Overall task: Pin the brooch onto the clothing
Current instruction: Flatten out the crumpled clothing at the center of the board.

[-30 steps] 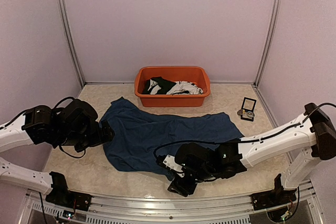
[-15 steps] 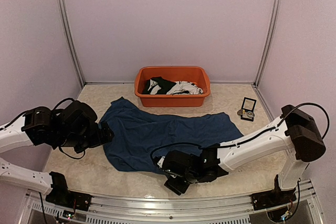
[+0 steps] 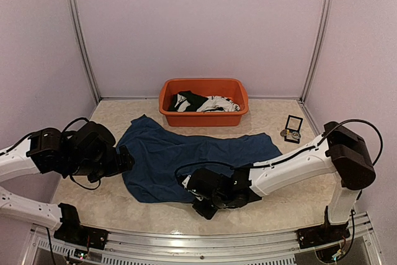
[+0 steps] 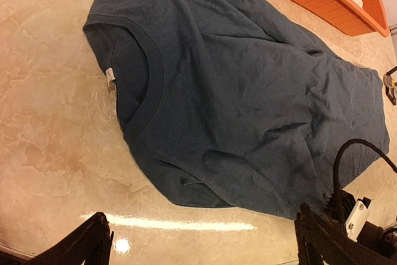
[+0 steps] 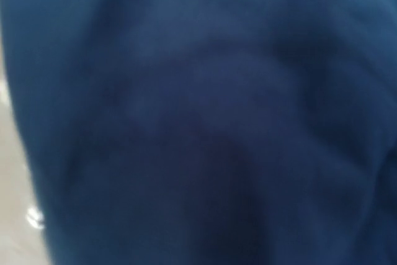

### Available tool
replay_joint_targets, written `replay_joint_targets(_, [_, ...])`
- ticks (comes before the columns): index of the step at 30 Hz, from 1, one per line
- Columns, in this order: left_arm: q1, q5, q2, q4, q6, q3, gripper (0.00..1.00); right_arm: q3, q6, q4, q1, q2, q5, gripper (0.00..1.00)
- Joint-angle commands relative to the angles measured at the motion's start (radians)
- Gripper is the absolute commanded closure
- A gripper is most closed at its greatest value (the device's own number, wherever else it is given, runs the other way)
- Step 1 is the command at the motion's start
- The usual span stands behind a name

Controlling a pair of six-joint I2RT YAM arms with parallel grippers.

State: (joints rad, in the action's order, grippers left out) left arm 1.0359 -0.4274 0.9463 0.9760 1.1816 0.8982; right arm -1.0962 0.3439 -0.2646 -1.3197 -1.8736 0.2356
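The marbled beige table (image 3: pixel 291 197) carries everything. Most of its middle is taken by the dark navy T-shirt (image 3: pixel 186 156), which lies spread but creased. Its far edge is just beside the orange tub, and its near hem is close to the arms' side. The left wrist view shows the neck opening turned toward the left arm, with a small white label (image 4: pixel 110 79) inside the collar.

The right arm (image 3: pixel 291 166) reaches low across the table from the right. The right gripper (image 3: pixel 200 198) is down at the shirt's near hem. Its wrist camera shows only blurred navy cloth and none of the fingers, so it cannot be told whether they are spread or pinching.

The left arm (image 3: pixel 56 150) sits at the shirt's left end. The left gripper (image 4: pixel 205 243) is spread wide over bare table just short of the cloth and holds nothing.

The orange tub (image 3: pixel 205 118) stands at the back with black and white garments (image 3: pixel 201 102) inside.

Far right, well apart from the shirt, stands a little black-framed case (image 3: pixel 293 122). Small round metal pieces (image 3: pixel 295 134) lie against it, too small to identify.
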Motion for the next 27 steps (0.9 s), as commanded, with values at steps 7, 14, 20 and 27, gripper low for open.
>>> replay_joint_targets(7, [0.079, -0.059, 0.000, 0.002, -0.097, 0.011, 0.01, 0.035, 0.043, 0.154, 0.072, 0.122, -0.427, 1.00])
replay_joint_targets(14, [0.142, -0.122, 0.022, 0.043, -0.162, 0.054, 0.01, 0.189, 0.241, 0.489, 0.175, 0.277, -0.861, 1.00])
replay_joint_targets(20, [0.148, -0.116, 0.022, 0.038, -0.192, 0.064, 0.01, 0.216, 0.324, 0.602, 0.188, 0.244, -0.973, 1.00])
replay_joint_targets(27, [0.227, -0.084, 0.061, 0.009, -0.234, 0.049, 0.01, 0.260, 0.422, 0.752, 0.189, 0.199, -1.015, 1.00])
